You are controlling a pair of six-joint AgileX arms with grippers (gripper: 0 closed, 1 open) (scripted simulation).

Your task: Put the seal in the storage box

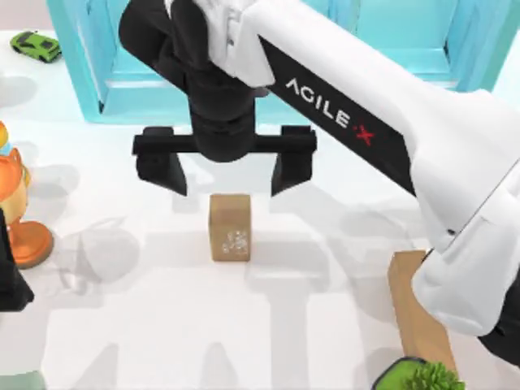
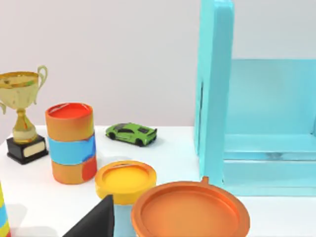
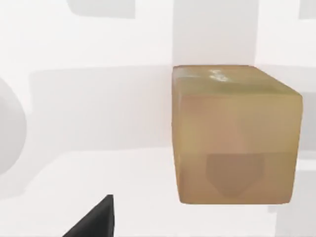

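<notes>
"AGILEX" lettering in white with a red X, on the right arm's [image 1: 341, 114] black panel

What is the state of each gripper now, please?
Right gripper: open, holding nothing, above the seal.
Left gripper: parked at the table's left edge; cannot be told.

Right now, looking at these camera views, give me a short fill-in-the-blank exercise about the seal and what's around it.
1. The right gripper hovers above the seal with its fingers ____.
2. The seal stands on the ____, outside the storage box.
3. The toy car beside the storage box is ____ in colour.
4. The trophy is ____ in colour.

Missing words: open; table; green; gold
</notes>
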